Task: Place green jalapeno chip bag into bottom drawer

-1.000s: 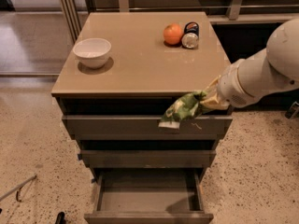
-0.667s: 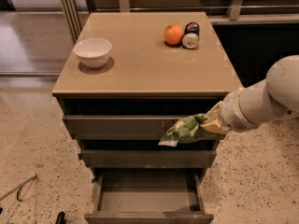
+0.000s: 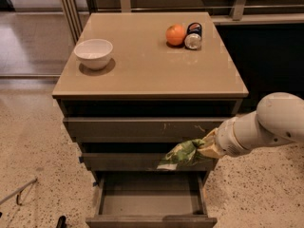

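- Bottom drawer point(image 3: 151, 201), bottom centre of frame: pulled open, no item visible inside.
- Green jalapeno chip bag point(image 3: 182, 153), just above drawer's right half: hanging in air, level with middle drawer front point(image 3: 123, 161), not in drawer.
- Hand point(image 3: 205, 149), centre right: clenched on bag's right end; white arm point(image 3: 266, 127) enters from right edge.
- Judgement: pickup and carry done; lowering into drawer and release left.
- Table point(image 3: 152, 75), upper frame: white bowl point(image 3: 94, 52) at left; orange point(image 3: 175, 34) and can point(image 3: 193, 36) just beside each other at far right.
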Motion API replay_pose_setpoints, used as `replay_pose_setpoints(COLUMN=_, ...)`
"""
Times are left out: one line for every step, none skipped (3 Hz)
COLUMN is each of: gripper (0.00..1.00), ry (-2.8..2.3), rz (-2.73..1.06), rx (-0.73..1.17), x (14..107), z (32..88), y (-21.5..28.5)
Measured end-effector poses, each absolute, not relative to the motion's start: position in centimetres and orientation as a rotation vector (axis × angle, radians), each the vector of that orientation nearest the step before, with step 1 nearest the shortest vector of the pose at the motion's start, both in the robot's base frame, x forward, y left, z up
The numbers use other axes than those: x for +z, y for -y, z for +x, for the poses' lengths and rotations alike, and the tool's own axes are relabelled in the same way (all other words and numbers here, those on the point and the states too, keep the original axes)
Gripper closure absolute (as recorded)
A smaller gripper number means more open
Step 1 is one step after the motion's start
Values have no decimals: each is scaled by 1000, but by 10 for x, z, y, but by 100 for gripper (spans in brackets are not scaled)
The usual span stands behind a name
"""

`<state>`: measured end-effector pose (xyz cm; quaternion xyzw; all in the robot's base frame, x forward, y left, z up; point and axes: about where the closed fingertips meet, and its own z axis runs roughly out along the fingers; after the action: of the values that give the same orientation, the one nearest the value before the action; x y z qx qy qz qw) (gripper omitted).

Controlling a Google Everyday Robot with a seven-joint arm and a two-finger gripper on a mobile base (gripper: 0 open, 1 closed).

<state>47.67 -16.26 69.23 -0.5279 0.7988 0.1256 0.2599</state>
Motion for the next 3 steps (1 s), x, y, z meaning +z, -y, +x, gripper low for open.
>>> replay_pose_setpoints(gripper=100, ry=-2148, rz=-1436, rx=357, x=664, z=476, y=164)
replay_pose_setpoints(gripper=100, ry=-2123, rz=-1439, rx=412, x=602, z=479, y=161)
replay_pose_setpoints(gripper=100, ry=-2119, rz=-1461, rx=494, x=525, z=492, y=158)
